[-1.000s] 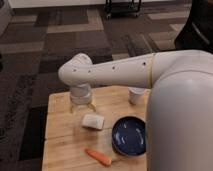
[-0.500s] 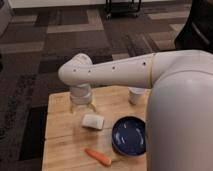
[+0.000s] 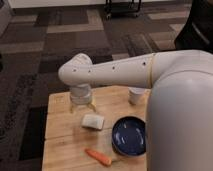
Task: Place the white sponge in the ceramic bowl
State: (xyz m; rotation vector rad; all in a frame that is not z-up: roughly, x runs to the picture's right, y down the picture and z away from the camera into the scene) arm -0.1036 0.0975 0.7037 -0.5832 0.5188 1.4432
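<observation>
1. Zero change over the last sec: the arm (image 3: 115,72), the white sponge (image 3: 93,121) and the ceramic bowl (image 3: 128,135) all sit exactly as they did, no visible motion
2. End effector: the gripper (image 3: 82,106) hangs under the wrist over the back part of the wooden table (image 3: 60,142), fingers spread wide w/ nothing between them (so no grip on anything yet)
3. Task obj: the white sponge lies flat on the table just in front of the gripper, on the camera's side; not lifted, and no fingertip touches it
4. Target: the ceramic bowl stands near the sponge on the picture's right, not touching it, empty inside
5. Others: a carrot (image 3: 98,156) near the front edge, a white cup (image 3: 136,95) at the back, partly behind the arm
6. Meaning: the standstill reads as a hover before the pick. Task barely begun, sponge ungrasped, bowl unfilled
7. Next prob needs the gripper fwd and down to straddle the sponge, then a light squeeze, since the block looks soft
</observation>
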